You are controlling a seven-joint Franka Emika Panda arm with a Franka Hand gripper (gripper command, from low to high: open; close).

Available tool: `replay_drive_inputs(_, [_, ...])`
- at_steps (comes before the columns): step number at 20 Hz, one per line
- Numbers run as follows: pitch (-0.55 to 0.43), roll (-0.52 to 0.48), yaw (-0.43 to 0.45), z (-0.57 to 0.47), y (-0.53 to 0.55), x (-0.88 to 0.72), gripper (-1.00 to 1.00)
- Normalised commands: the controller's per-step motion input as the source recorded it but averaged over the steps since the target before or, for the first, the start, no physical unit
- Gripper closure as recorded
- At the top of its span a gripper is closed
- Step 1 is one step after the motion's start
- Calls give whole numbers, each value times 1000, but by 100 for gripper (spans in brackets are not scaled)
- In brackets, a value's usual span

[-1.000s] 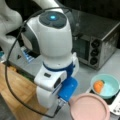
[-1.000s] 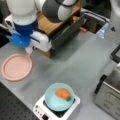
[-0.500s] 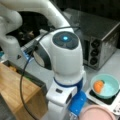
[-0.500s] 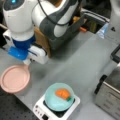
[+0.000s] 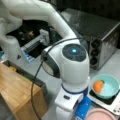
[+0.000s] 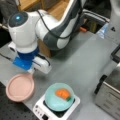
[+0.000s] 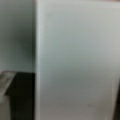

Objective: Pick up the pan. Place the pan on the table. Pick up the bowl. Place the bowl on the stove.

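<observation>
bowl (image 6: pixel 59 97) on stove (image 6: pixel 41 110) | pan (image 6: pixel 20 87) in gripper | tool visible

The arm (image 6: pixel 57 30) bends low, wrist down (gripper visible).

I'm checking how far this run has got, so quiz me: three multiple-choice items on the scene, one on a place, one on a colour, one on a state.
1. Where does the teal bowl sit?
A. on the stove
B. inside the pan
C. on the wooden box

2. What colour is the pan?
A. black
B. salmon-pink
C. silver

3. What is the pan's state?
A. hanging from the arm
B. tipped on its edge
C. lying flat on the table

Answers:
1 A: in both front views the bowl rests on the stove and holds something orange.
2 B: its disc is pink in both front views.
3 A: it hangs from the arm above the grey table, beside the stove.
</observation>
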Motion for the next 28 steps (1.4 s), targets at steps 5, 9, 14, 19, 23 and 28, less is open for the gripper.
replay_drive_inputs(5, [-127, 58, -147, -137, 108, -181, 100])
replay_drive_inputs(9, [-180, 53, -148, -220, 63, -299, 100])
replay_drive_inputs(14, [-241, 52, -147, -202, 11, -339, 100])
replay_drive_inputs(19, [-293, 66, -133, -187, -39, -395, 100])
replay_drive_inputs(23, [-305, 68, -114, -139, -49, -395, 100])
replay_drive_inputs(28, [-295, 75, -94, -139, -53, -409, 100])
